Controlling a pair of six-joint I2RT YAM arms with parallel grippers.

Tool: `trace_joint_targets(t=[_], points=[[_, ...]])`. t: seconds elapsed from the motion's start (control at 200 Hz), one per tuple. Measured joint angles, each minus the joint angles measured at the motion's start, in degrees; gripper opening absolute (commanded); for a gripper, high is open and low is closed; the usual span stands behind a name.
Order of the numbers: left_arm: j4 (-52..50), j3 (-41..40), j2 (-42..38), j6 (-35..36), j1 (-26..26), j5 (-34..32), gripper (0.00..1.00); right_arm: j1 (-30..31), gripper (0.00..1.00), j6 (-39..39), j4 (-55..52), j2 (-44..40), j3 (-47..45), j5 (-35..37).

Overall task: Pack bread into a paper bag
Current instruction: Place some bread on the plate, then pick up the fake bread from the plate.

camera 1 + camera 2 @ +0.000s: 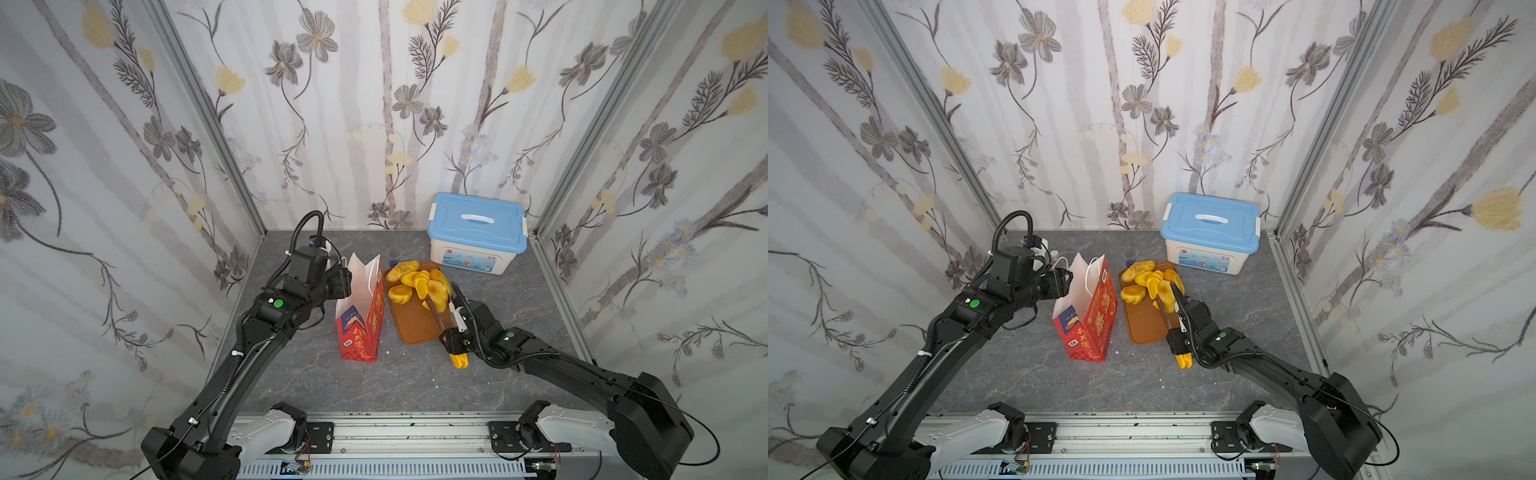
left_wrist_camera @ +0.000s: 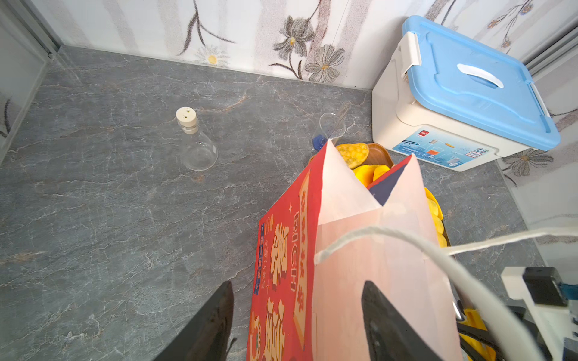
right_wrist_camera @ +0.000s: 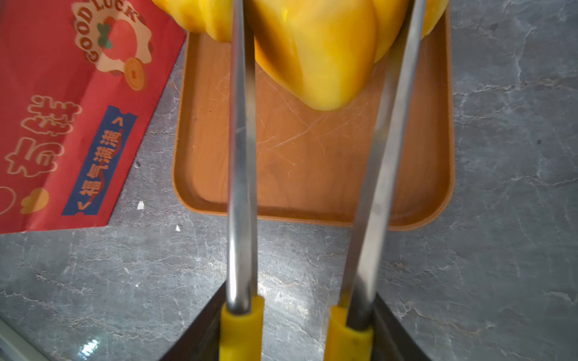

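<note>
The red paper bag (image 1: 361, 324) (image 1: 1088, 320) stands open-topped on the grey table, left of the tray. My left gripper (image 1: 345, 282) (image 2: 297, 300) is at its rim. It is open, with one finger (image 2: 219, 315) outside the red wall and the other inside against the white lining. Several yellow bread pieces (image 1: 405, 270) lie on the brown tray (image 1: 411, 328) (image 3: 312, 175). My right gripper (image 1: 453, 328) (image 3: 297, 325) is part open around the yellow-handled metal tongs (image 1: 436, 316) (image 3: 240, 187). The tong arms flank one bread loaf (image 3: 312, 56) (image 1: 439, 293) over the tray.
A white box with a blue lid (image 1: 478, 232) (image 2: 463, 103) stands at the back right. A glass flask (image 2: 197, 147) and a small clear cup (image 2: 331, 128) stand behind the bag. The bag's white cord handle (image 2: 438, 250) hangs near my left gripper.
</note>
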Motion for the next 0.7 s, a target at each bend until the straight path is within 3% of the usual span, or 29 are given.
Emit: trace_joint_targets(t=[0.205, 0.315, 0.699], points=[[0.1, -0.1, 0.1, 0.0, 0.0, -0.1, 0.68, 0.2, 0.68, -0.4, -0.3, -0.7, 0.1, -0.3], [0.1, -0.3, 0.2, 0.0, 0.0, -0.2, 0.68, 0.2, 0.62, -0.5, -0.8, -2.7, 0.5, 0.3], [0.1, -0.5, 0.2, 0.0, 0.0, -0.2, 0.69, 0.2, 0.67, -0.4, -5.9, -15.3, 2.6, -0.6]])
